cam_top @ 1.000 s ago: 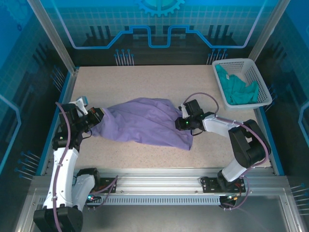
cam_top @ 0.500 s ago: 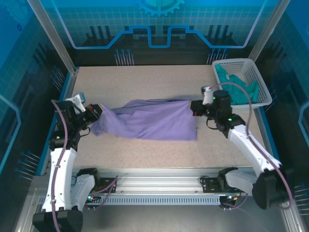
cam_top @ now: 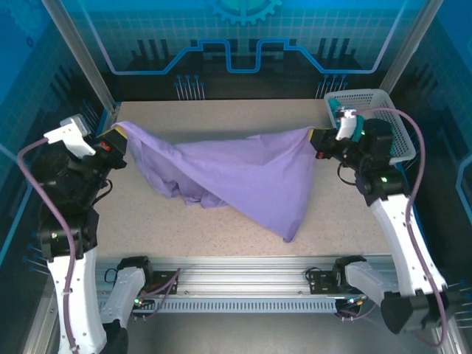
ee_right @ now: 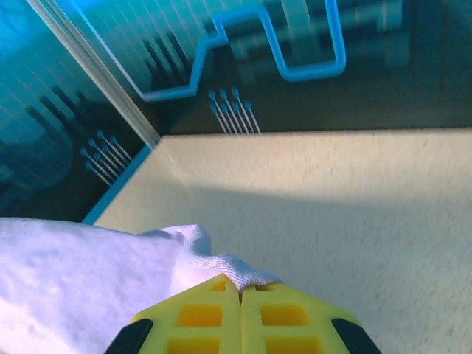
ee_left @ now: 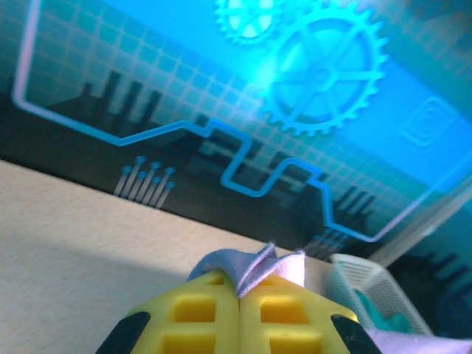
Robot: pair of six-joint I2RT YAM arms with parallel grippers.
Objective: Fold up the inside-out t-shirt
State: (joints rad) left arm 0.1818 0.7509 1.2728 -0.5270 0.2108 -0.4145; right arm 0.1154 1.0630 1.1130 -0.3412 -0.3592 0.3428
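Now the desk lies largely bare beneath the inside-out t-shirt, which a second ago sat as a low bundle across the middle. Both arms have since swung up and apart. The lavender cloth hangs stretched between them, its top edge taut from left to right. Its lower part drapes to a point that seems to reach the desk near the front. I judge this to be the spreading step: the shirt is being opened out so it can be laid flat before any fold is made. The overhead view gives that whole span, plus the white basket holding the teal garment behind the right arm. The wrist views add detail it lacks. The left gripper has its yellow fingers pressed together on a small crest of fabric, and the right gripper likewise clamps a hemmed corner, with cloth trailing off to one side.
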